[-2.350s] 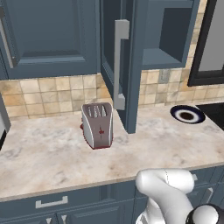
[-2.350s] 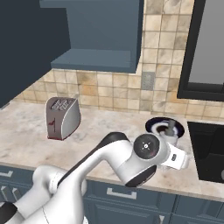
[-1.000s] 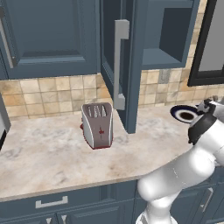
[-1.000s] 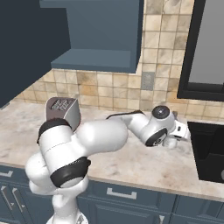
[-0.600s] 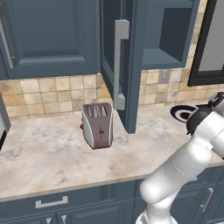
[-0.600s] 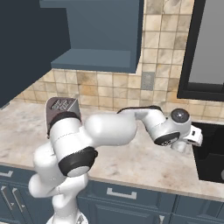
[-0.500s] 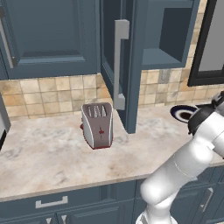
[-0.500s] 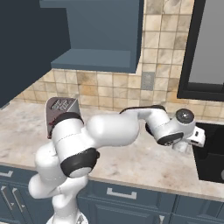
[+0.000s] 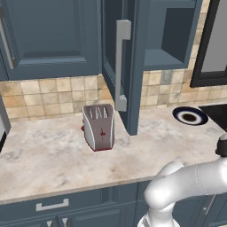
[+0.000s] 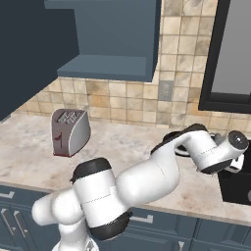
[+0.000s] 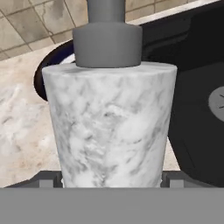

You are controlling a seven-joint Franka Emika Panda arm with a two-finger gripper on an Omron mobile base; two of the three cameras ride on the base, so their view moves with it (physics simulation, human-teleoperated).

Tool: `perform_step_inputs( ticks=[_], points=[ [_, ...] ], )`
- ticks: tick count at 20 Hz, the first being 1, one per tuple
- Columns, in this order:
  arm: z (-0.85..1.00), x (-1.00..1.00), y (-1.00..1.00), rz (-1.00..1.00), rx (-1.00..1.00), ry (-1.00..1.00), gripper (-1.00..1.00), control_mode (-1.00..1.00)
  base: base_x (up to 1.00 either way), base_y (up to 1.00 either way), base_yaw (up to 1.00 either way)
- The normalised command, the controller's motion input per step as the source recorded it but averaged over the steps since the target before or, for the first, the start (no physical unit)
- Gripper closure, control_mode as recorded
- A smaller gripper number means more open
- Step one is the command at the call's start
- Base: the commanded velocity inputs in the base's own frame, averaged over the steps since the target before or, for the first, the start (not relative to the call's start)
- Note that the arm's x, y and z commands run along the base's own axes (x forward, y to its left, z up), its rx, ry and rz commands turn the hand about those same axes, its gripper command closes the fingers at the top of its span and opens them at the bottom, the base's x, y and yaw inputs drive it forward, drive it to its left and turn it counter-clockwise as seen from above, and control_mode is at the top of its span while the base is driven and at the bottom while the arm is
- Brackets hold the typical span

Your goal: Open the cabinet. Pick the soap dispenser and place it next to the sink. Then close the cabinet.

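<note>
Soap dispenser (image 11: 111,118) sits right between the gripper's (image 11: 111,186) wide-spread jaws, held near the sink's edge beside a dark plate (image 9: 189,116). A moment ago the arm was reaching over the counter by the plate; now it has swung out right, so the drop-off is still to do and the cabinet (image 9: 133,66) door, hanging open, is left to shut
</note>
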Motion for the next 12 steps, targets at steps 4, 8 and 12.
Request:
perform_step_inputs(
  ticks=[4, 8, 12],
  points=[
    [-0.06, -0.15, 0.0, 0.1, 0.1, -0.15, 1.0, -1.0, 0.0, 0.0, 0.0],
    [-0.1, 0.0, 0.0, 0.04, 0.05, -0.16, 1.0, -1.0, 0.0, 0.0, 0.0],
    [-0.13, 0.02, 0.0, 0.03, 0.03, -0.15, 1.0, -1.0, 0.0, 0.0, 0.0]
  ],
)
